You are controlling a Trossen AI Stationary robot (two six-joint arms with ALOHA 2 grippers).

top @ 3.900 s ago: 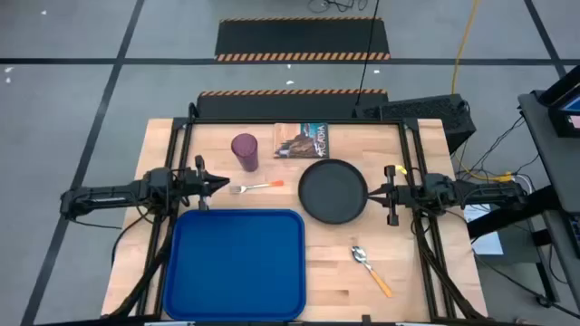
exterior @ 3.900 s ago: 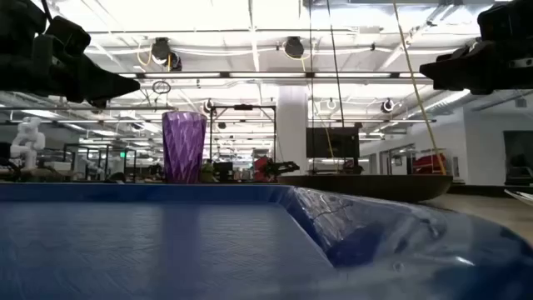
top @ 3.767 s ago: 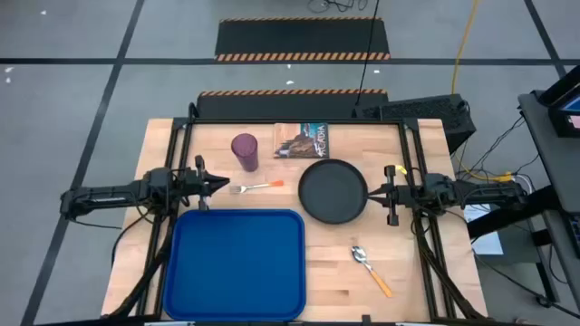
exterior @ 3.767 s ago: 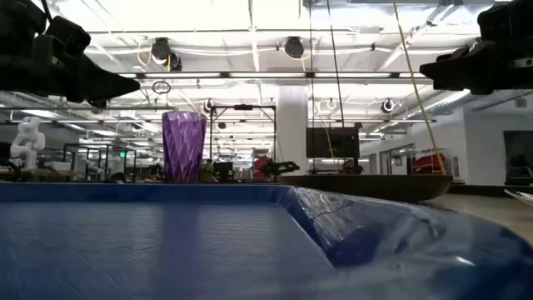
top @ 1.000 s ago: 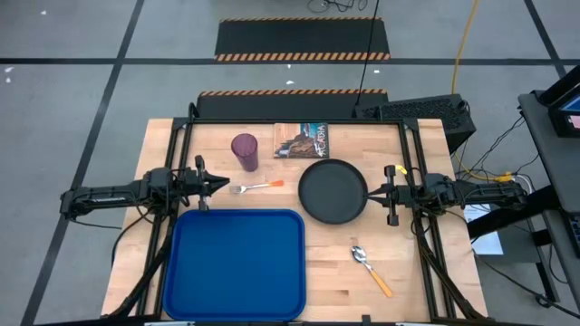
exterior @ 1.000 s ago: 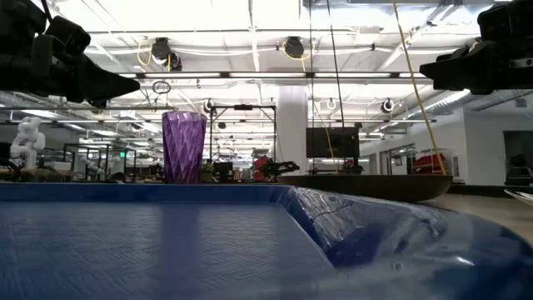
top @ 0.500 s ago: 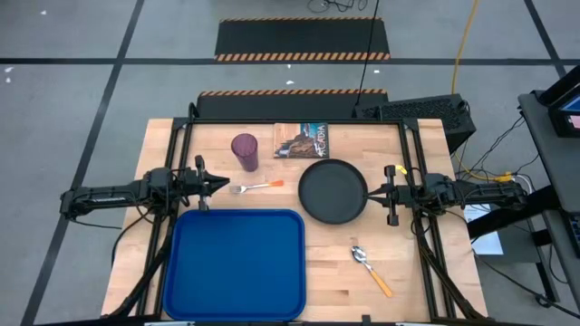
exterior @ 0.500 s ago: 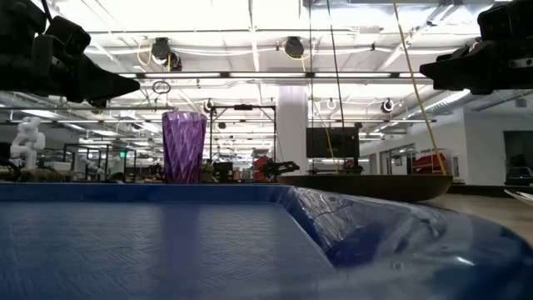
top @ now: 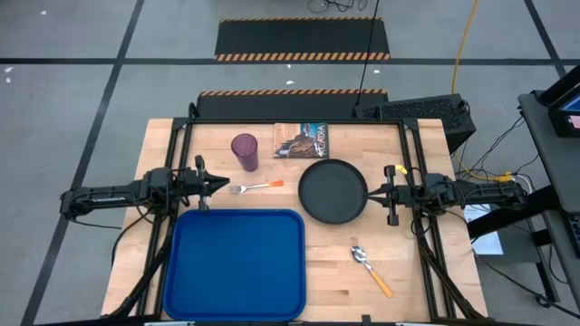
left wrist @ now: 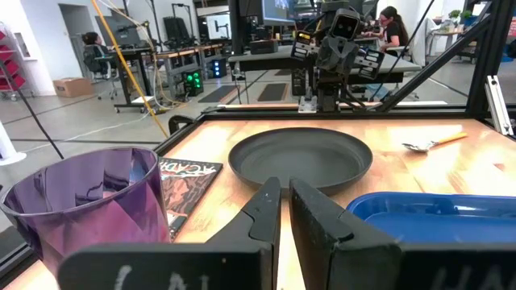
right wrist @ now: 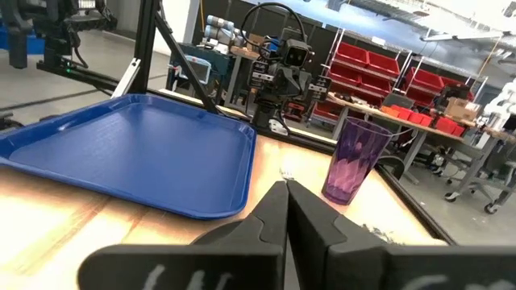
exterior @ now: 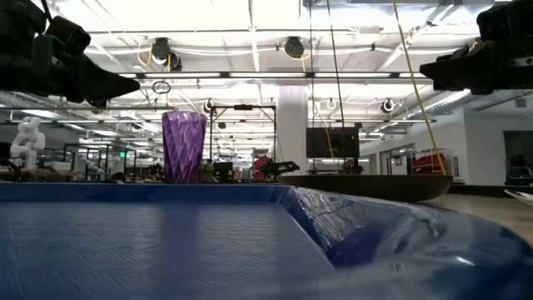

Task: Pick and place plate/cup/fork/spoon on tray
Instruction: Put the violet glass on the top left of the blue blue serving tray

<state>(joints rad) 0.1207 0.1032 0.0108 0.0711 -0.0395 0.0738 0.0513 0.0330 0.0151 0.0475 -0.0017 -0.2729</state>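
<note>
Grey floor [top: 72, 109] crossed by dark lines; black mats with orange hazard stripes [top: 304, 41] beyond the wooden surface [top: 426, 290]; red bin shelves [right wrist: 367, 76]; bright ceiling lights [exterior: 250, 17]; seated people at distant desks.

A: Left arm?
B: Stretched in from the left table edge, level above the table. Left gripper [top: 215, 184] points inward, fingers [left wrist: 262, 216] nearly together, narrow gap, holding nothing.
A: Right arm?
B: Mirrored from the right edge. Right gripper [top: 379, 192] points inward, fingers [right wrist: 272, 211] closed together, nothing held.
</note>
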